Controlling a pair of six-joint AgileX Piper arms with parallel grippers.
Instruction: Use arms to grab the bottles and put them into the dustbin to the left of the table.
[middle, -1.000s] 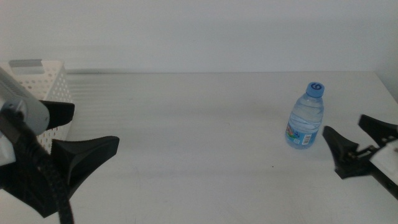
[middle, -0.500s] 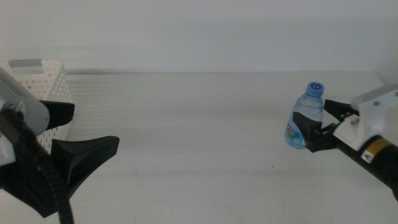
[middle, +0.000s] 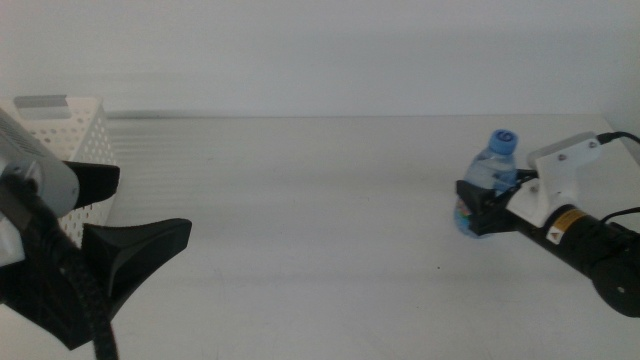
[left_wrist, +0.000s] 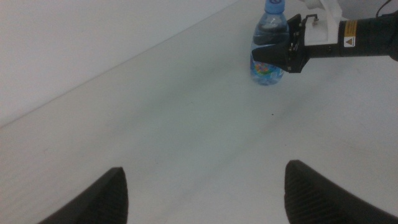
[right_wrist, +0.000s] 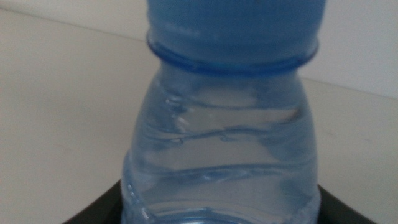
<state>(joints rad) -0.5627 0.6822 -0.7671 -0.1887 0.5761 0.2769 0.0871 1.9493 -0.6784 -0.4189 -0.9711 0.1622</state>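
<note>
A clear water bottle (middle: 497, 168) with a blue cap and label stands upright on the right side of the white table (middle: 320, 200). My right gripper (middle: 483, 203) comes in from the right, open, one dark jaw on either side of the bottle's lower body. The right wrist view is filled by the bottle (right_wrist: 224, 143), the jaws just showing at its flanks. My left gripper (middle: 153, 204) waits open at the lower left, beside the white perforated dustbin (middle: 62, 125). From the left wrist, the bottle (left_wrist: 267, 37) and right gripper (left_wrist: 285, 55) appear far across the table.
The table's back edge meets a plain white wall. The dustbin stands at the table's far left, partly hidden behind my left arm. A broad stretch of tabletop lies between the two grippers.
My right gripper has slid leftward from the right edge until its jaws straddle the water bottle. The bottle still stands in place. The left arm has not moved.
</note>
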